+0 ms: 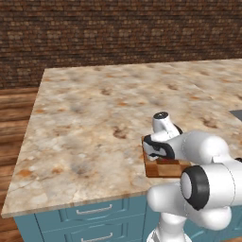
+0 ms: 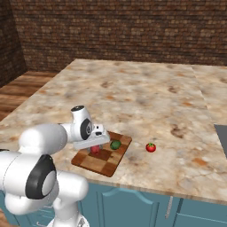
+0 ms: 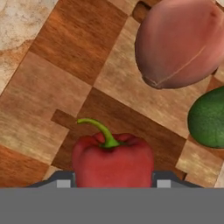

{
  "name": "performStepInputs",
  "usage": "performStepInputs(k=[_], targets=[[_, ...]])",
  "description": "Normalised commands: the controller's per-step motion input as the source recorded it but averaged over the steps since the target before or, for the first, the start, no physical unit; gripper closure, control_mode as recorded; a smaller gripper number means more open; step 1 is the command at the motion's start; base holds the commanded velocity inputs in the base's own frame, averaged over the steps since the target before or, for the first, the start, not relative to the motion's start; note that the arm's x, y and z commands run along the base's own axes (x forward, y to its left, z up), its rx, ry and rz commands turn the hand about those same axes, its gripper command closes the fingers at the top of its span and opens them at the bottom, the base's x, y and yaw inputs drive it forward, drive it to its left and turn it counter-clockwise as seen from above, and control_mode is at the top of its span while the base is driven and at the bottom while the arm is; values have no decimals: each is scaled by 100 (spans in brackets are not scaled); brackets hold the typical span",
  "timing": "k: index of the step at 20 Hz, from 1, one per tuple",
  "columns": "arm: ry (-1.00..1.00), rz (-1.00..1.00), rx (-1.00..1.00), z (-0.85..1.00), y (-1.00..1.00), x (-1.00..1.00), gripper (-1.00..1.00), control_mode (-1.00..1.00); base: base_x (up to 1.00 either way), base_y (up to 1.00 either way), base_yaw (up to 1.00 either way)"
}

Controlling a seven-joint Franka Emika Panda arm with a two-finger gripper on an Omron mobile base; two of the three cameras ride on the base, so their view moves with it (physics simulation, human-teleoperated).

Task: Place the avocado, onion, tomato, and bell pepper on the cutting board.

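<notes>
Red pepper [image 3: 113, 162], onion [image 3: 181, 41], avocado [image 3: 209, 118] on board [image 3: 65, 87]; tomato [image 2: 150, 147] prob. off, beside.

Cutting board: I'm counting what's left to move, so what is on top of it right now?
On the cutting board lie the onion, the avocado and the red bell pepper, which sits between the gripper fingers. Anything under the gripper is hidden.

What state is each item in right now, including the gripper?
Bell pepper: lying on its side on the cutting board, between the gripper's fingers.
Onion: lying on the board, free.
Avocado: resting on the board, free.
Tomato: on the counter, off the board.
Cutting board: flat near the counter edge.
Gripper: closed around the bell pepper.
</notes>
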Motion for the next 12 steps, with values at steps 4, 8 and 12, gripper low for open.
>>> performStepInputs(k=[4,8,12], targets=[[0,0,1,-10,2,1,100,-100,0,0,0],[0,-1,0,-3,5,0,-100,-100,0,0,0],[0,-3,0,3,0,-1,-100,-100,0,0,0]])
